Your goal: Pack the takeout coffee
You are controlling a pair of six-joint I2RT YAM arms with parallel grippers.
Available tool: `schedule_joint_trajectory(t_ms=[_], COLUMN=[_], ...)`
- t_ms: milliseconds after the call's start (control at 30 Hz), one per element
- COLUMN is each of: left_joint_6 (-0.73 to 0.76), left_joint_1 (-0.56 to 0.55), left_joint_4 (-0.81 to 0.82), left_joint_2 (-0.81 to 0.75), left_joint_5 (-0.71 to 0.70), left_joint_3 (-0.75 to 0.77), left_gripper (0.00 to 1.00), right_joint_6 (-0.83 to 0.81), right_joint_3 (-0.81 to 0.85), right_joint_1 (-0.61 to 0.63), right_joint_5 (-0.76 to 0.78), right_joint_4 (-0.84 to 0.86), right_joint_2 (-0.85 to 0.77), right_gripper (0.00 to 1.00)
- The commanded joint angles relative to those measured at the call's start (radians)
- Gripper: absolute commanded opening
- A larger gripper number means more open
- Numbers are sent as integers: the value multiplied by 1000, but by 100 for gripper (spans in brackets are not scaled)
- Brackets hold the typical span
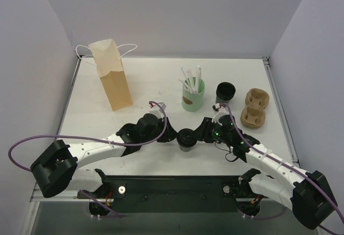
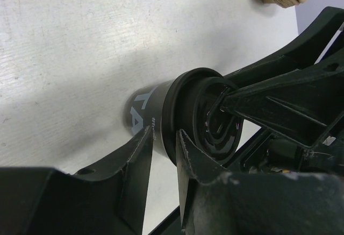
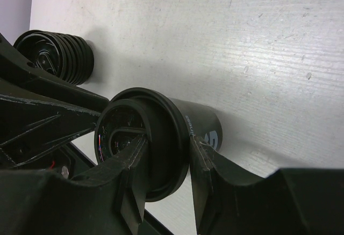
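Nearest the arm bases: takeout coffee (image 1: 187,139) stands upright on the tabletop (image 1: 150,79), near the front edge and about midway between the two arms. Black cup, black lid (image 3: 171,127) in place.

Left claw (image 2: 164,141) comes in from the cup's left, jaws partly closed. One finger is over the lid and the other against the cup wall under the rim, so it looks clamped there.

Right claw (image 3: 166,149) comes in from the opposite side with the same narrow set and straddles the lid rim the same way. Both claws have hold of the one cup.

Further back, right of centre: mint-green cup (image 1: 192,101) with white straws (image 1: 191,76). Just right of it is a stack of black lids (image 1: 226,91), then a brown cup carrier (image 1: 253,107) near the right edge.

Farthest, back left: a tan paper bag (image 1: 112,76), upright, handles showing, well apart from the coffee.
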Motion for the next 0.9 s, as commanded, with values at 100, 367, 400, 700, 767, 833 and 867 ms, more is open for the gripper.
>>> schedule_joint_trajectory(t_ms=[100, 367, 400, 700, 767, 833, 867], left_joint_6=[-105, -222, -233, -248, -227, -190, -166], left_joint_1=[-23, -28, -29, -46, -45, -43, -44], left_joint_4=[132, 215, 207, 155, 106, 31, 11], left_joint_2=[52, 58, 59, 26, -25, -86, -108], left_joint_5=[51, 65, 60, 3, -6, -36, -46], left_joint_3=[-95, -173, -173, -184, -139, -106, -86], left_gripper=[33, 28, 28, 35, 42, 48, 51], right_joint_6=[-27, -8, -8, -1, -1, -1, -1], right_joint_3=[-71, -94, -94, -106, -101, -98, -95], right_joint_1=[14, 11, 11, 3, 4, 3, 3], right_joint_5=[2, 8, 8, 10, 8, 8, 10], right_joint_4=[-87, -65, -65, -67, -68, -73, -74], right_joint_2=[41, 54, 52, 31, 29, 23, 20], right_gripper=[32, 32, 32, 32, 32, 32, 32])
